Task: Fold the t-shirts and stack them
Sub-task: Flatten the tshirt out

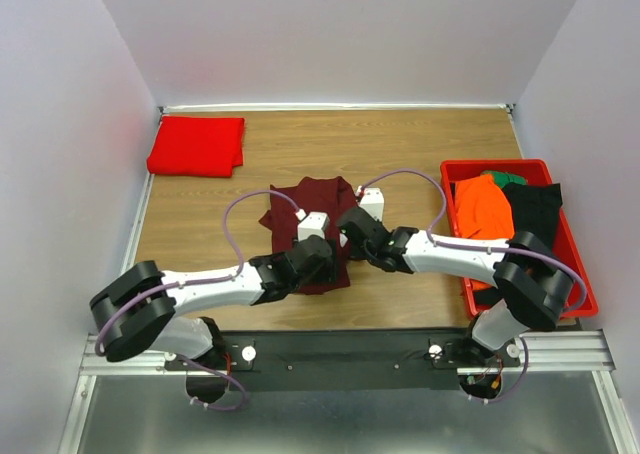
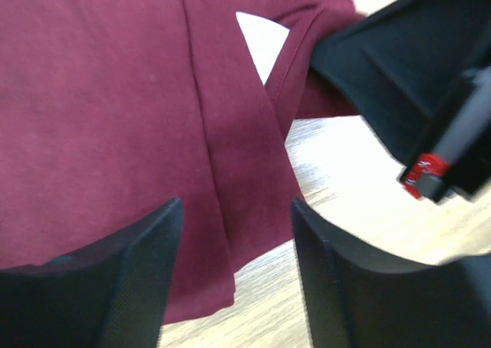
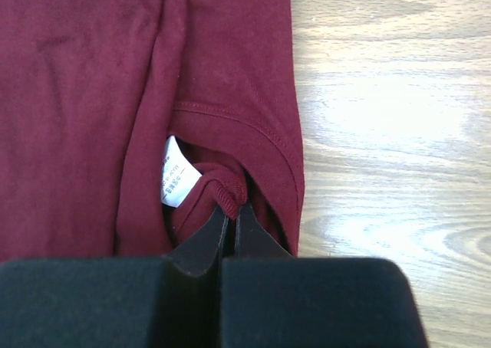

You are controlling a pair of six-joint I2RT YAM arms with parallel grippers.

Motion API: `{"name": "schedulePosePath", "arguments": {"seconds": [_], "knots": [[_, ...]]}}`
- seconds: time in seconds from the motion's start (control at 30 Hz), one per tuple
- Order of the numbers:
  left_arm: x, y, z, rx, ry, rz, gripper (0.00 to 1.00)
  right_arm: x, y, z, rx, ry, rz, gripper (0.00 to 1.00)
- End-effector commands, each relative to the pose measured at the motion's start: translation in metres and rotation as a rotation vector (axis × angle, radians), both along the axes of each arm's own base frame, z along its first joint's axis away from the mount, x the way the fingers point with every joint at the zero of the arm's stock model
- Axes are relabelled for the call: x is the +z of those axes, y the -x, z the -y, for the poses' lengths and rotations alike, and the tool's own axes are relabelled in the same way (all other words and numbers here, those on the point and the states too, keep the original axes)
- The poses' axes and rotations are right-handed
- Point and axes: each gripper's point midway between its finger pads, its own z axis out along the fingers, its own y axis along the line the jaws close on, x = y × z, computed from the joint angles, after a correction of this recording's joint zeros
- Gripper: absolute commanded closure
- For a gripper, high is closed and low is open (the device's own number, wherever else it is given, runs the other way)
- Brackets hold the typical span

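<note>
A dark maroon t-shirt (image 1: 315,196) lies partly folded on the middle of the wooden table (image 1: 420,144). In the right wrist view the maroon cloth (image 3: 92,95) fills the left side, and its white neck label (image 3: 178,181) shows beside the ribbed collar (image 3: 228,188). My right gripper (image 3: 234,207) is shut on that collar, pinching it at the fingertips. My left gripper (image 2: 236,206) stands open just over the maroon shirt's (image 2: 115,95) near edge, with cloth and bare wood between its fingers. A bright red t-shirt (image 1: 197,145) lies folded at the back left.
A red bin (image 1: 583,286) at the right holds orange, green and black clothes. White walls close in the table on three sides. The two grippers sit close together, the right gripper's body (image 2: 406,80) showing in the left wrist view.
</note>
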Motion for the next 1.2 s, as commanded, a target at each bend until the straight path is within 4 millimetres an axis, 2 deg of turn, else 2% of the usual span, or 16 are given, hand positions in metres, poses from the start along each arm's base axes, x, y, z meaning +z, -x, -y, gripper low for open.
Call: {"name": "schedulePosePath", "arguments": {"seconds": [0.0, 0.3, 0.53, 0.67, 0.73, 0.8, 0.83, 0.87, 0.93, 0.97, 1.03, 1.17], "knots": [[-0.009, -0.005, -0.009, 0.104, -0.057, 0.005, 0.36, 0.005, -0.002, 0.016, -0.055, 0.006, 0.025, 1.00], [-0.020, 0.009, -0.010, 0.080, -0.096, -0.018, 0.46, 0.005, -0.001, 0.025, -0.080, -0.007, 0.025, 0.99], [-0.022, 0.027, 0.007, 0.014, -0.090, -0.026, 0.46, 0.003, -0.004, 0.027, -0.089, -0.003, 0.021, 1.00], [-0.032, 0.029, 0.000, 0.031, -0.134, -0.041, 0.46, 0.004, -0.004, 0.026, -0.085, -0.003, 0.022, 0.99], [-0.034, 0.027, -0.006, 0.067, -0.137, -0.042, 0.51, 0.004, -0.003, 0.027, -0.087, -0.005, 0.022, 0.99], [-0.030, 0.025, -0.007, 0.081, -0.124, -0.029, 0.61, 0.007, -0.004, 0.028, -0.089, -0.010, 0.028, 1.00], [-0.029, 0.025, -0.008, 0.085, -0.122, -0.024, 0.67, 0.007, -0.004, 0.028, -0.089, -0.010, 0.028, 0.99], [-0.028, 0.024, -0.009, 0.089, -0.125, -0.022, 0.80, 0.009, -0.003, 0.028, -0.089, -0.015, 0.031, 1.00], [-0.025, 0.022, -0.010, 0.104, -0.122, -0.013, 0.96, 0.010, -0.003, 0.030, -0.090, -0.017, 0.033, 1.00], [-0.021, 0.019, -0.012, 0.119, -0.123, -0.002, 1.00, 0.015, -0.003, 0.030, -0.090, -0.026, 0.042, 1.00], [-0.012, 0.013, -0.017, 0.148, -0.120, 0.017, 1.00, 0.020, -0.004, 0.032, -0.091, -0.033, 0.054, 0.99], [0.028, -0.015, -0.035, 0.252, -0.062, 0.087, 1.00, 0.041, -0.007, 0.039, -0.097, -0.054, 0.099, 1.00]]}}
